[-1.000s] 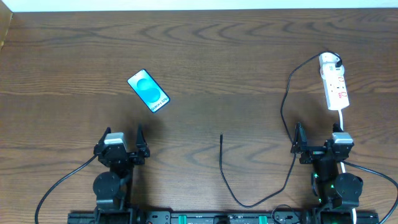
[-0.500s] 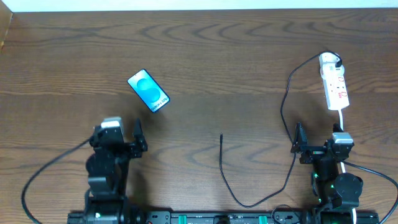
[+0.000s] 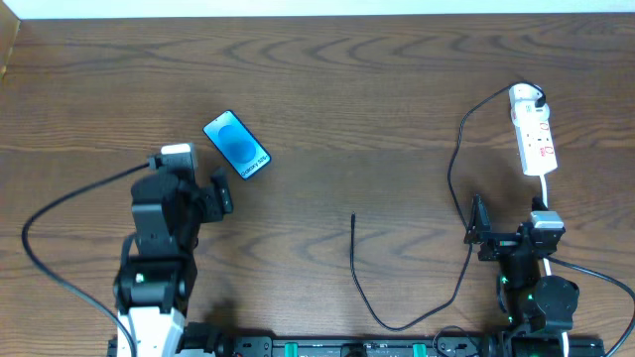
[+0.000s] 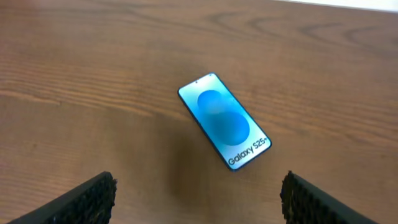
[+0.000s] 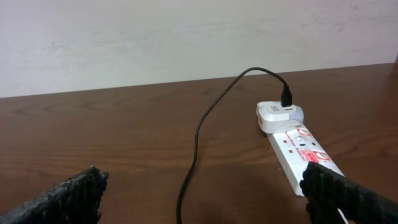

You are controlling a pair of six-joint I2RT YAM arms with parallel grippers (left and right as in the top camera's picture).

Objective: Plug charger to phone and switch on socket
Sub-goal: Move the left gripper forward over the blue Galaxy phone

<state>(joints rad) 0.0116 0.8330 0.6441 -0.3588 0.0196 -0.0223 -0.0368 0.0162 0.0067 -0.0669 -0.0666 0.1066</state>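
Note:
The phone (image 3: 236,145) lies flat on the table at the left, screen lit blue, and it also shows in the left wrist view (image 4: 224,121) with "Galaxy S25+" text. My left gripper (image 3: 220,194) is open and empty, just below and left of the phone. The charger cable (image 3: 458,169) runs from a white adapter on the socket (image 3: 533,136) at the far right, loops down, and ends in a plug tip (image 3: 353,218) at table centre. The socket (image 5: 303,149) and cable (image 5: 198,132) show in the right wrist view. My right gripper (image 3: 476,234) is open and empty, below the socket.
The wooden table's far edge (image 3: 317,14) meets a white wall. The socket's white cord (image 3: 545,190) runs down towards the right arm. A thick black robot cable (image 3: 60,213) arcs at the left of the left arm.
My left arm has risen and moved forward towards the phone, its gripper open throughout. The right arm, phone, cable and socket have not moved.

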